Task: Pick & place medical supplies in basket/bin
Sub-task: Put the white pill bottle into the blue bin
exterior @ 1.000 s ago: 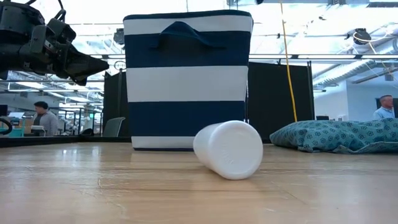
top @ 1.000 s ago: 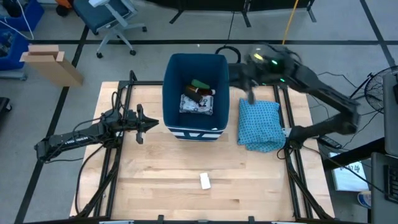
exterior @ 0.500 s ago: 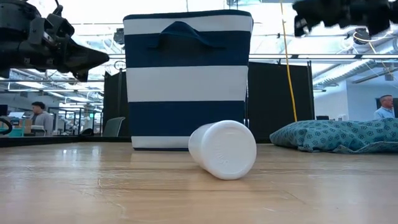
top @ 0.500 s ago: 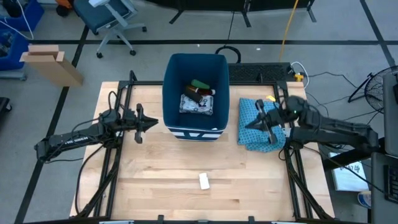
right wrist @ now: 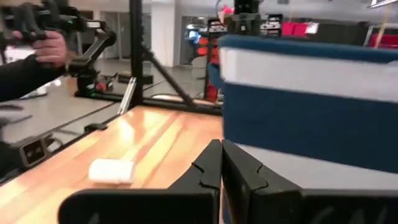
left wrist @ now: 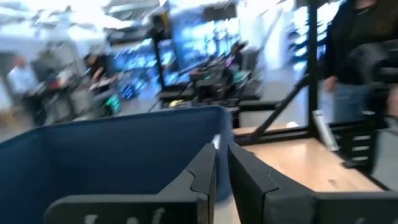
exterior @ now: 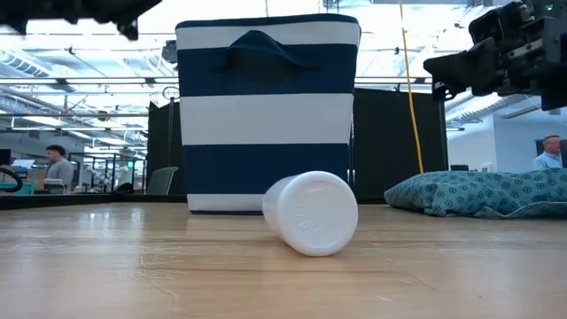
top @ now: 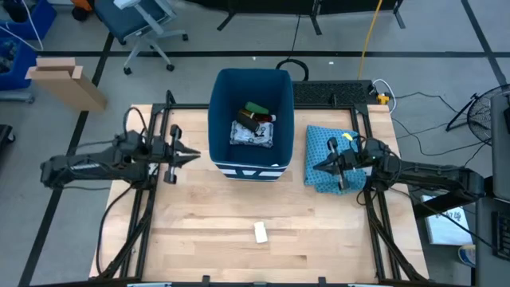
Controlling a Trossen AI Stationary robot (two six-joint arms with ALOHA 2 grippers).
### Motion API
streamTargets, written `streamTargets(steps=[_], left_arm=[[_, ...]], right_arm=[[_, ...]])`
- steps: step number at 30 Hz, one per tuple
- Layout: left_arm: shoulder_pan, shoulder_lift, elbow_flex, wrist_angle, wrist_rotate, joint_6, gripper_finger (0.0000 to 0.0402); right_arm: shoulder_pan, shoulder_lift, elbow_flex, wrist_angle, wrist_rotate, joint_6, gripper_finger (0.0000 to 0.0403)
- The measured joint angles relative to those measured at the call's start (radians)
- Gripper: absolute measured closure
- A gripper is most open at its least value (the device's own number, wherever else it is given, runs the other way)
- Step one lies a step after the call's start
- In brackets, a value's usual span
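A white capped container [top: 262,232] lies on its side on the bare wood near the table's near edge; the low view [exterior: 310,213] shows its round end and the right wrist view [right wrist: 112,170] its side. The dark-blue bin [top: 249,119] [exterior: 267,115] stands at the far middle and holds a white printed packet and black and green oblongs. My left gripper [top: 194,153] [left wrist: 222,165] hovers slightly open just left of the bin [left wrist: 112,155]. My right gripper [top: 315,166] [right wrist: 221,149] hovers shut above the blue patterned cloth, pointing at the bin [right wrist: 311,106].
The folded blue patterned cloth [top: 331,159] [exterior: 478,193] lies right of the bin, under my right arm. Black frame rails run along the table's left and right sides. Bare wood stretches around the white container. A person's hand [right wrist: 50,43] shows beyond the table.
My right arm has swung from high over the bin's far right corner toward the near edge and down, settling above the cloth. My left gripper has risen beside the bin. The white container has rolled slightly toward the table's left.
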Motion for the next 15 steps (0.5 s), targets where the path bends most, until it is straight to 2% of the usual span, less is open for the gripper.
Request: streamTargets(steps=[3,10,15], left_arm=[[-0.029,0.105,0.14,-0.104,-0.064,0.009,0.0355],[-0.109,0.332,0.365,-0.189,-0.061,0.042,0.0355],[-0.213,0.502,0.481,-0.242,-0.029,0.115,0.0355]], right_arm=[[-0.004,0.001,-0.006,0.0,-0.002,0.006,0.0402],[-0.003,0.0,-0.089,0.112,-0.003,0.019,0.0403],[-0.003,0.001,-0.09,0.08,-0.004,0.05,0.0403]])
